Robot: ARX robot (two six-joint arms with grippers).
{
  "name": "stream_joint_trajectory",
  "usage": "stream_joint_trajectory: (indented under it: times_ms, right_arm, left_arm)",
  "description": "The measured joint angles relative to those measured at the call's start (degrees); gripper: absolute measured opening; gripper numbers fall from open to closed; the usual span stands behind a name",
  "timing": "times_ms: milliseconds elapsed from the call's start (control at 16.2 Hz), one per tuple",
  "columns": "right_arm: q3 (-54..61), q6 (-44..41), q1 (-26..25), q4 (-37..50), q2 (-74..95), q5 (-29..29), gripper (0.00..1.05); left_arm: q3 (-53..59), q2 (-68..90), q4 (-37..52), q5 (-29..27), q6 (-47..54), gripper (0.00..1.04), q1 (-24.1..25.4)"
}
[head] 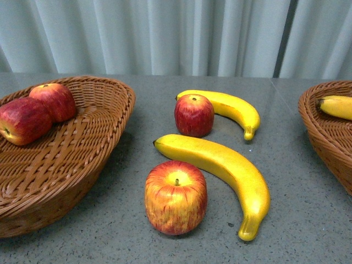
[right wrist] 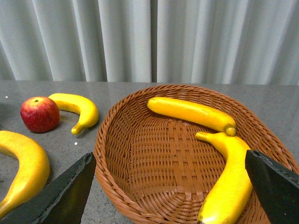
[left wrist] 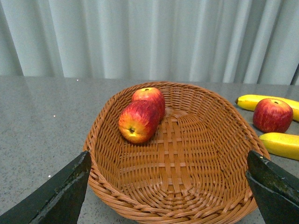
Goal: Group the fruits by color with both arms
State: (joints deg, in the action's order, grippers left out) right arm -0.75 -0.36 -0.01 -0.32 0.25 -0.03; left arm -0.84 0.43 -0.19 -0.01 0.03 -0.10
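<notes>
Four fruits lie loose on the grey tabletop (head: 308, 220), between two wicker baskets. The front apple (head: 176, 197) stands upright, stem up, nearest the robot. The front banana (head: 220, 168) curves just beside it on the right, one end turned toward the robot. Farther off, the back apple (head: 194, 114) stands in front of one end of the back banana (head: 231, 107); whether the two touch cannot be told.

The left basket (head: 110, 118) holds two more apples pressed together. The side apple (left wrist: 138, 121) lies tipped over, and the rear apple (left wrist: 150, 99) sits just behind it. The right basket (right wrist: 117, 140) holds two bananas. The straight banana (right wrist: 191, 113) lies across the far part. The curved banana (right wrist: 229, 182) runs along one wall, its tip close to the straight one's end.

The left gripper (left wrist: 168, 158) hangs over the near end of the left basket, spread wide and holding nothing. Both basket apples lie at the far end, well apart from its fingers (left wrist: 60, 196). The right gripper (right wrist: 169, 156) hangs over the near end of the right basket, likewise spread wide and empty. The curved banana passes just beside one of its fingers (right wrist: 273, 182), while the straight banana lies farther ahead. The loose fruits lie outside both baskets, well apart from either gripper.
</notes>
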Motion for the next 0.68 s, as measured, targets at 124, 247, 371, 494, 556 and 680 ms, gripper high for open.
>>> stream_joint_trajectory:
  times_ms: [124,247,371,494,556,680]
  right_arm:
    - [0.0,0.0,0.0,0.0,0.0,0.0,0.98]
    - [0.0,0.0,0.0,0.0,0.0,0.0,0.98]
    - [0.0,0.0,0.0,0.0,0.0,0.0,0.98]
    - [0.0,0.0,0.0,0.0,0.0,0.0,0.98]
    - [0.0,0.0,0.0,0.0,0.0,0.0,0.98]
    - [0.0,0.0,0.0,0.0,0.0,0.0,0.98]
  left_arm:
    - [0.0,0.0,0.0,0.0,0.0,0.98,0.0]
    - [0.0,0.0,0.0,0.0,0.0,0.98,0.0]
    - [0.0,0.0,0.0,0.0,0.0,0.98,0.0]
    - [0.0,0.0,0.0,0.0,0.0,0.98,0.0]
    - [0.0,0.0,0.0,0.0,0.0,0.98,0.0]
    - [0.0,0.0,0.0,0.0,0.0,0.98,0.0]
